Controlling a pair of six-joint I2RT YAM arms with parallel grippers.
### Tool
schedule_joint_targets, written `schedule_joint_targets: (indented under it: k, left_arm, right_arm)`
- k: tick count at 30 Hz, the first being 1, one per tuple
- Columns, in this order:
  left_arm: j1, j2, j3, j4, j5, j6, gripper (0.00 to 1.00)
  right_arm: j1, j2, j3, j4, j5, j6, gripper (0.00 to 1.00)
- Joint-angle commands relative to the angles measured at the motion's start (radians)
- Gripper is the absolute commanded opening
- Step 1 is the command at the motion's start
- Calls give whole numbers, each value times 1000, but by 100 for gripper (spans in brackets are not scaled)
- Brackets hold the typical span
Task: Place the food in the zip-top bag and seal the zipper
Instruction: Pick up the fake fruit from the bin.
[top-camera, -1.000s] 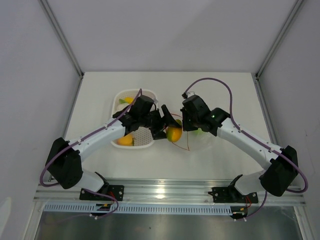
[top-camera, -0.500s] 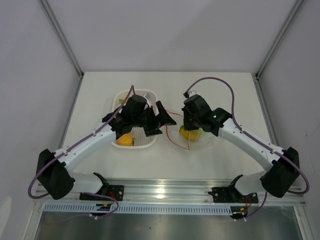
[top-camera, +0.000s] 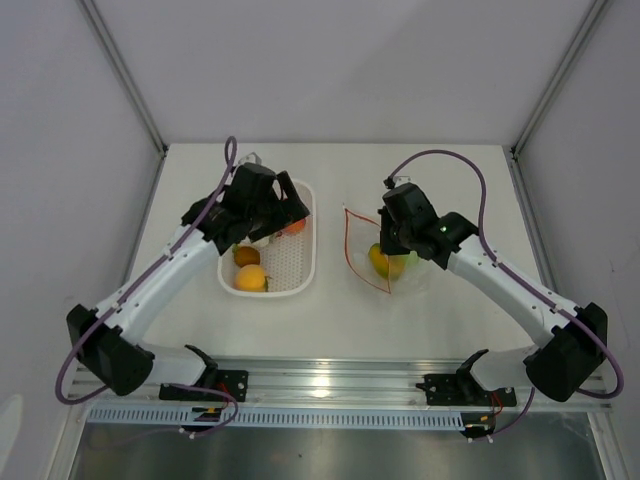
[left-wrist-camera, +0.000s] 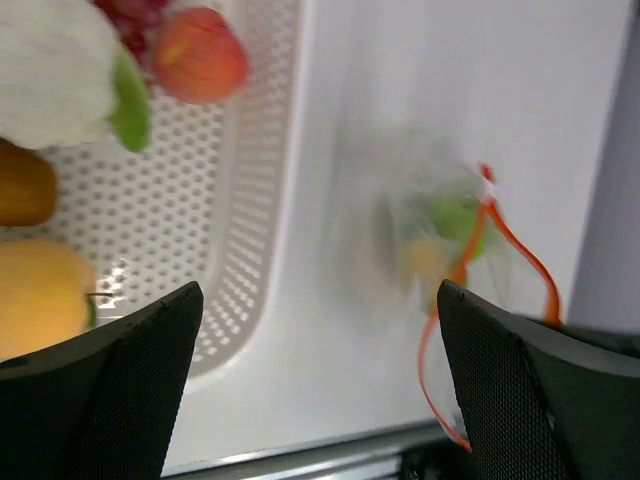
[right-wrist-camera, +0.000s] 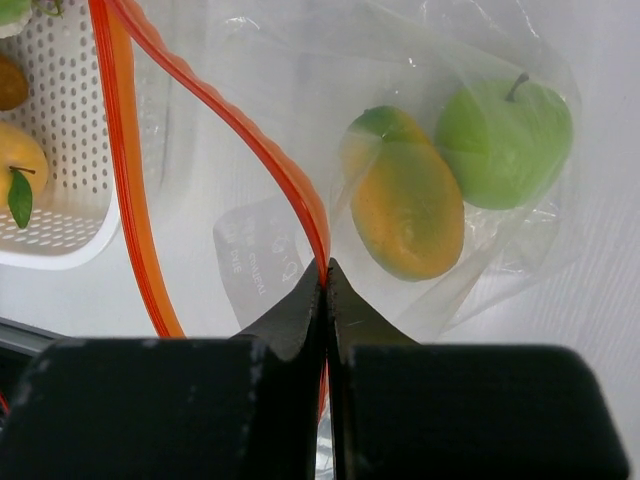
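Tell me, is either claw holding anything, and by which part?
The right gripper pinches the zip-top bag by its orange-red zipper. The left gripper is open, empty.

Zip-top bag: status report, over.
Left tool open, at white perforated plastic basket. Right tool shut on orange-red zipper strip of clear plastic bag. Yellow-orange mango, green apple inside; mouth unsealed. Nothing blocking.

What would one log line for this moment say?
left gripper open, by basket | right gripper shut on zipper | bag holds mango, green apple
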Motion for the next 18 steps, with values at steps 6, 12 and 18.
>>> schedule_joint_targets:
  k: [6, 12, 18]
  left_arm:
    - [153, 270, 164, -185, -69, -66, 100]
    - [203, 418, 183, -112, 11, -195, 100]
    - [203, 527, 249, -59, 66, -293, 100]
  right_arm:
    - [-9, -20, -1, -10, 27, -7, 0]
    - [-21, -23, -4, -16, 27, -17, 0]
    - [-29, -27, -20, -8, 15, -17, 0]
